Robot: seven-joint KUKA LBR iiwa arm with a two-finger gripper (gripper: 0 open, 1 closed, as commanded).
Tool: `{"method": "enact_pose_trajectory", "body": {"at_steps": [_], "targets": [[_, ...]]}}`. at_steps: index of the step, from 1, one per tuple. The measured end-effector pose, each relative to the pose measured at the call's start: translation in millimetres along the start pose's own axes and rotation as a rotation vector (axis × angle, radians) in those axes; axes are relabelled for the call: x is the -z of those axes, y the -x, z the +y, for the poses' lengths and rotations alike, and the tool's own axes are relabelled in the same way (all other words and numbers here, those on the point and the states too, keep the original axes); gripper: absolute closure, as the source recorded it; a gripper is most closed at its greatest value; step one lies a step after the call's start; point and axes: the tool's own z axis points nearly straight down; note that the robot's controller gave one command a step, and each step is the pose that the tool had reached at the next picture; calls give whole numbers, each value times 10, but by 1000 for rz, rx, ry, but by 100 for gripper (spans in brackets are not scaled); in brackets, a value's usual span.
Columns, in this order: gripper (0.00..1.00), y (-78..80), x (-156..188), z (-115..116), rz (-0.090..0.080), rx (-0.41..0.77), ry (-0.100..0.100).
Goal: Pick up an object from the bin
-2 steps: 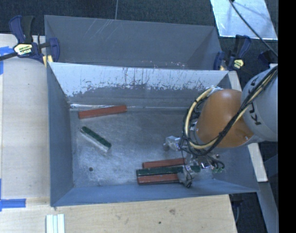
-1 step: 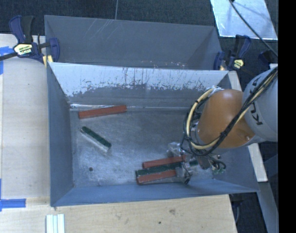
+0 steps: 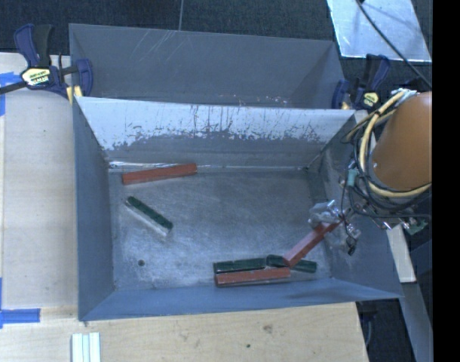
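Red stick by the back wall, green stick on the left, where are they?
Red stick by the back wall (image 3: 158, 173): camera view, on its middle.
Green stick on the left (image 3: 148, 213): camera view, on its middle.

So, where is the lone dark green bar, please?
In the camera view, the dark green bar lies slanted on the left of the bin floor, in front of the red bar by the back wall.
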Motion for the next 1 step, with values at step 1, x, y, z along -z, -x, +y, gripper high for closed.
{"method": "enact_pose_trajectory", "body": {"at_steps": [1], "targets": [[100,24,1912,-381,-1,393,0]]}}
